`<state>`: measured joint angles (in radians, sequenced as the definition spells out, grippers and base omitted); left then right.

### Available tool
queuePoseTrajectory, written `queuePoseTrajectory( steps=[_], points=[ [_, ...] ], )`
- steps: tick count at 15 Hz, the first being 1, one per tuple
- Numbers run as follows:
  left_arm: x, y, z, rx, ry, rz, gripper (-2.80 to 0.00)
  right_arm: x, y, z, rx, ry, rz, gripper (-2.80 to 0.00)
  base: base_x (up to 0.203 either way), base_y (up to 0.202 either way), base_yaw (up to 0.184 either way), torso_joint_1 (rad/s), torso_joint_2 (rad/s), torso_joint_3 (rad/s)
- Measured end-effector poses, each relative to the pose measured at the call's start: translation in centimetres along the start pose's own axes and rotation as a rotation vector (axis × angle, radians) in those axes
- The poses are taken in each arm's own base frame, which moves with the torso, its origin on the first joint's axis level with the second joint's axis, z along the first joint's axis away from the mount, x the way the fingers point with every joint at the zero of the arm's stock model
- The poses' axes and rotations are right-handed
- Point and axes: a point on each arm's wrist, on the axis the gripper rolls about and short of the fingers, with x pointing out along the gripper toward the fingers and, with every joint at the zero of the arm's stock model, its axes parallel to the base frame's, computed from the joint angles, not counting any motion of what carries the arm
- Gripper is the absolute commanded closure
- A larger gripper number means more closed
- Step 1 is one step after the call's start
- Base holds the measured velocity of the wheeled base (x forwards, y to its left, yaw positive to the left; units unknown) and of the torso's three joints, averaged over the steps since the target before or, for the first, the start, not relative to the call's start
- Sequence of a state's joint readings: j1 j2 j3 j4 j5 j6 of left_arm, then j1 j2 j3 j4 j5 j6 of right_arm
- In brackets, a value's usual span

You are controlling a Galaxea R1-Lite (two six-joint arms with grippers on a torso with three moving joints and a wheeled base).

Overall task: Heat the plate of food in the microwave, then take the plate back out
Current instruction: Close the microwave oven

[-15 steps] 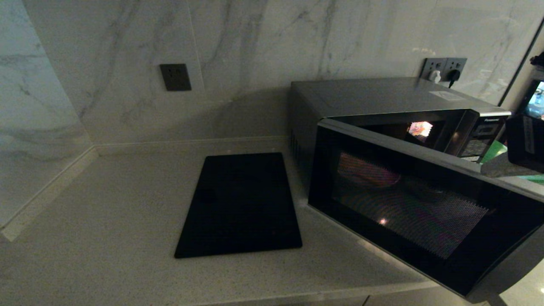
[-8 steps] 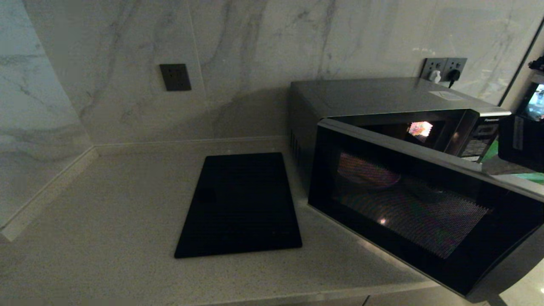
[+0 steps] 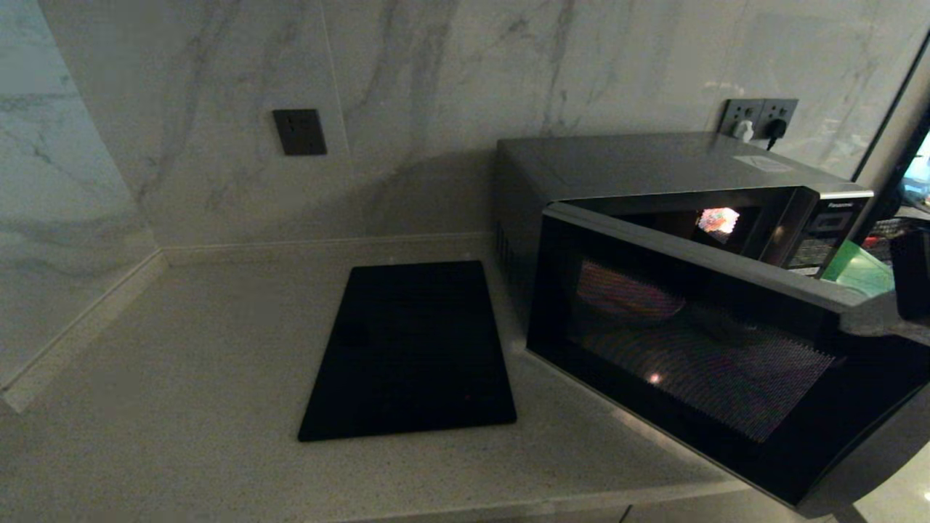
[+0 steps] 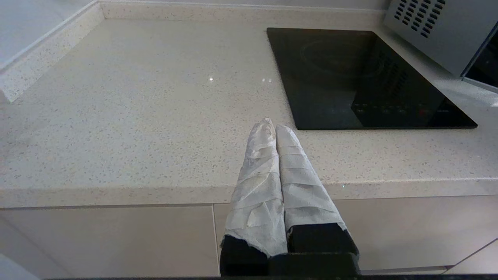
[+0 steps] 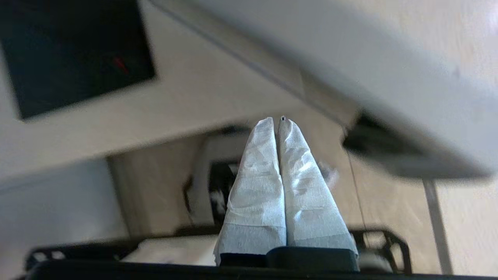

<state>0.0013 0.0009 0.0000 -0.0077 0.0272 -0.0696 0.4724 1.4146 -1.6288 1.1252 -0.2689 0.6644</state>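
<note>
The microwave (image 3: 676,218) sits on the counter (image 3: 182,349), door swung wide open. My right fingers (image 5: 277,123) are pressed together, empty, below it; my left fingers (image 4: 272,128) likewise at the counter's edge.

the microwave (image 3: 676,218) door runs off the frame edge, its dark glass hiding the interior.

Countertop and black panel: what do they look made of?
Countertop: likely polished stone or quartz composite, pale with fine speckles and small light glints. Black panel: probably glass, as on an induction hob; flat, glossy, reflective, with faint ring markings.
</note>
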Motion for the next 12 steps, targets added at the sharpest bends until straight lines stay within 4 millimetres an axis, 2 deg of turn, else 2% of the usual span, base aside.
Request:
queuePoseTrajectory(
  steps=[3, 6, 12],
  points=[
    [0.0, 0.0, 0.0, 0.0, 0.0, 0.0, 0.0, 0.9, -0.4, -0.9, 0.008, 0.037, -0.059, 0.0, 0.0, 0.0, 0.0, 0.0, 0.0, 0.0],
    [0.0, 0.0, 0.0, 0.0, 0.0, -0.001, 0.0, 1.7, -0.3, -1.0, 0.038, 0.03, -0.112, 0.0, 0.0, 0.0, 0.0, 0.0, 0.0, 0.0],
    [0.0, 0.0, 0.0, 0.0, 0.0, 0.0, 0.0, 3.6, -0.8, 1.0, 0.133, -0.052, -0.236, 0.0, 0.0, 0.0, 0.0, 0.0, 0.0, 0.0]
  ],
)
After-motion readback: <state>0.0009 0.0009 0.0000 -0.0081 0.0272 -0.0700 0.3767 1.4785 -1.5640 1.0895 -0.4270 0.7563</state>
